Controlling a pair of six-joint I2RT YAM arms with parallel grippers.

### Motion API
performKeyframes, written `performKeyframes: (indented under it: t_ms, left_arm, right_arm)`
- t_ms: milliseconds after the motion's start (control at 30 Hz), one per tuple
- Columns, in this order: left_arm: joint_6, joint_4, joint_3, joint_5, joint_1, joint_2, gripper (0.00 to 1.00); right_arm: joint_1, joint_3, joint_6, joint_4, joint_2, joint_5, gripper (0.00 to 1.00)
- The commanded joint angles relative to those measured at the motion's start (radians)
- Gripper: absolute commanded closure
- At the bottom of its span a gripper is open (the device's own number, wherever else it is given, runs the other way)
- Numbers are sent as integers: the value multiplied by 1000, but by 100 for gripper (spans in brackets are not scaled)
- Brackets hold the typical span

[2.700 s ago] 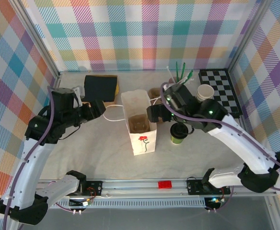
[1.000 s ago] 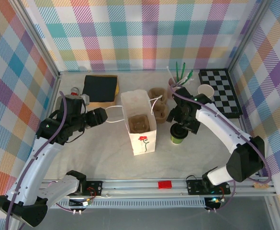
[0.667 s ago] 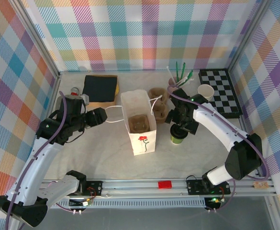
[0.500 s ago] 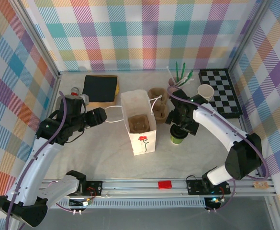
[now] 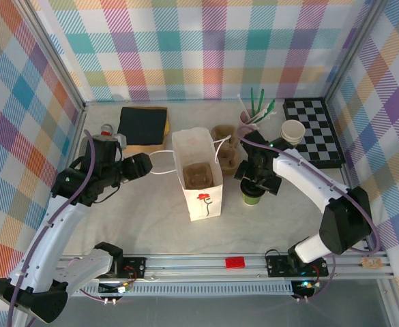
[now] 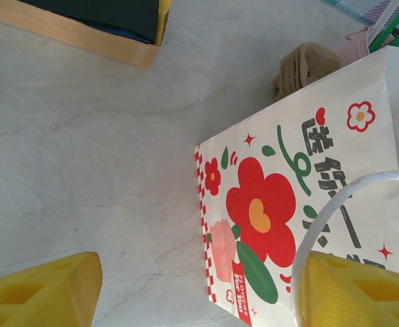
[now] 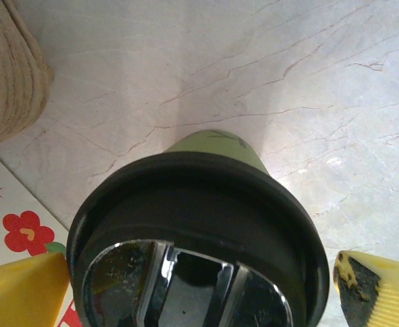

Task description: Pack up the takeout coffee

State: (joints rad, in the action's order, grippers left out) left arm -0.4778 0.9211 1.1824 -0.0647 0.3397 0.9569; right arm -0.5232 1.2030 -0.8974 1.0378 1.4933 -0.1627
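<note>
The takeout coffee [image 5: 252, 197], a green cup with a black lid [image 7: 199, 231], stands on the table just right of the white paper bag [image 5: 206, 201]. My right gripper [image 5: 258, 181] hangs directly over it, open. Its yellow fingers [image 7: 380, 289] straddle the lid, with a gap showing on the right side. My left gripper [image 5: 141, 165] is open left of the bag. The bag's white handle loop [image 6: 322, 211] curves just inside its right finger [image 6: 359, 293]. The flowered bag side [image 6: 301, 197] faces the left wrist camera. A brown cup carrier [image 5: 198, 175] sits inside the bag.
Behind the bag lie brown pulp cup carriers [image 5: 224, 146], a pink cup of green cutlery [image 5: 254, 112], a lidless white cup [image 5: 293, 131] and a chessboard [image 5: 315, 129]. A black box on a wooden board [image 5: 143, 126] sits at the back left.
My right gripper has shifted right and settled lower over the coffee's lid. The left arm and the bag have not moved.
</note>
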Motion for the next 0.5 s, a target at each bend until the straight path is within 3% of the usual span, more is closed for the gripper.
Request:
performKeyframes:
  t_ms: [0, 467]
  left_arm:
    - [15, 22, 10, 19, 4, -15, 26]
    - [11, 12, 22, 3, 4, -14, 26]
  right_arm:
    - [-3, -6, 15, 5, 16, 11, 1]
    - [-4, -6, 21, 23, -64, 11, 1]
